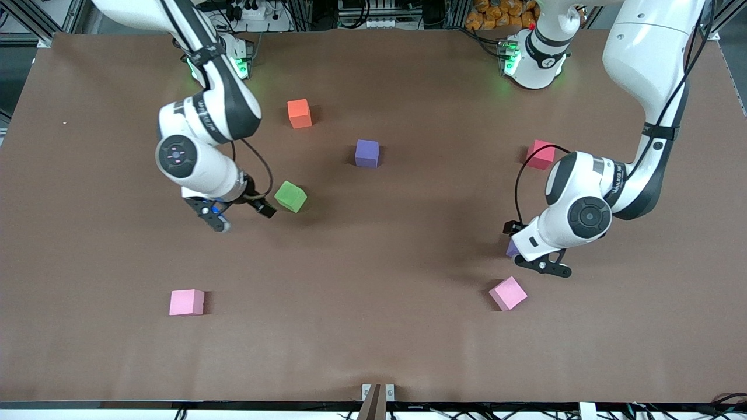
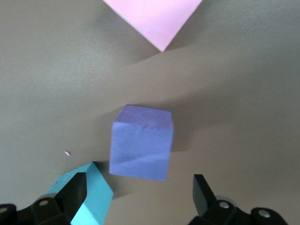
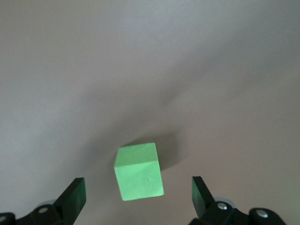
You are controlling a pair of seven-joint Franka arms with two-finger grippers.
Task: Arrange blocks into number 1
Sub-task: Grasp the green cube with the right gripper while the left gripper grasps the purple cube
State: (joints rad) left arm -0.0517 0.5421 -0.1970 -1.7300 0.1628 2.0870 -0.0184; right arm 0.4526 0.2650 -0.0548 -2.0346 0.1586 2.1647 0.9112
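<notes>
A green block (image 1: 290, 196) (image 3: 139, 171) lies mid-table, toward the right arm's end. My right gripper (image 1: 243, 217) (image 3: 137, 183) hovers beside it, open, touching nothing. My left gripper (image 1: 532, 249) (image 2: 140, 187) is open over a purple block (image 1: 512, 249) (image 2: 140, 143), which the hand mostly hides in the front view. One pink block (image 1: 508, 293) (image 2: 152, 18) lies close by, nearer the front camera. A second purple block (image 1: 367, 153) sits mid-table. A second pink block (image 1: 187, 302) lies near the front edge at the right arm's end.
An orange cube (image 1: 299, 113) sits near the right arm's base. A red cube (image 1: 541, 154) lies by the left arm's elbow. A light-blue cube (image 2: 89, 192) lies below one finger of the left gripper, beside the purple block.
</notes>
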